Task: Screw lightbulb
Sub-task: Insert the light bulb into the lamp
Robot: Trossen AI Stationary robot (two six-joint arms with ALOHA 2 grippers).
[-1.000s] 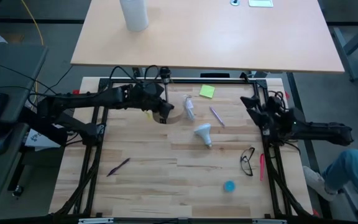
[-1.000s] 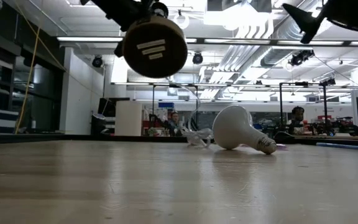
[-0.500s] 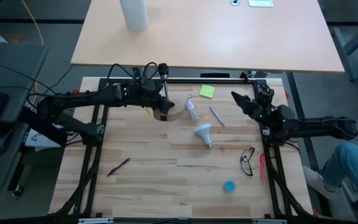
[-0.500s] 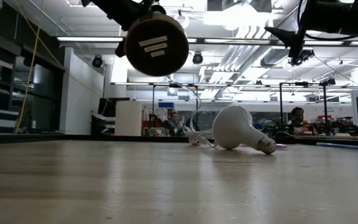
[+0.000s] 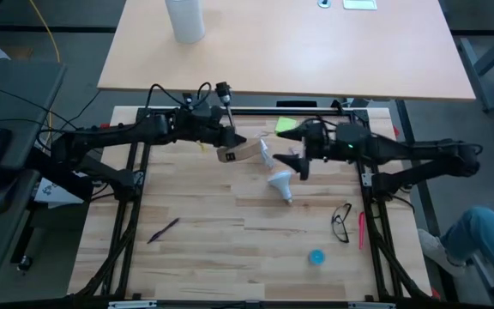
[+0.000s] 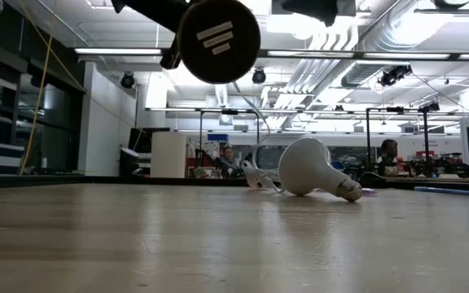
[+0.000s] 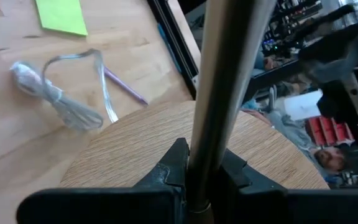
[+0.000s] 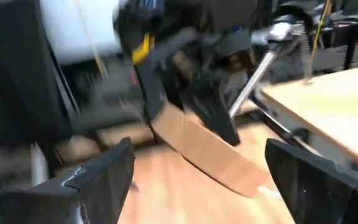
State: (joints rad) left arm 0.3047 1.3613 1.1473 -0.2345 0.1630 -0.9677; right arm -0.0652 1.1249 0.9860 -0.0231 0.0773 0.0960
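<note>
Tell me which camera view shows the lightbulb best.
The low view: the lightbulb lies on its side on the table, globe, neck and screw base all in clear profile. The high view shows it small from above. Neither wrist view shows it.

table: pale wood planks, matt, showing grain and seams
lightbulb: lying on the table, frosted white globe looking smooth and matt; ribbed metal screw base catching a slight shine
wooden disc: light wood with fine grain, looking matt; its underside showing dark
post: rising from the wooden disc, smooth brushed metal, giving a dull sheen
left gripper: black matt plastic, clamping the post
cord: beside the wooden disc, wrapped in clear glossy plastic
note: beyond the cord, yellow-green matt paper
</note>
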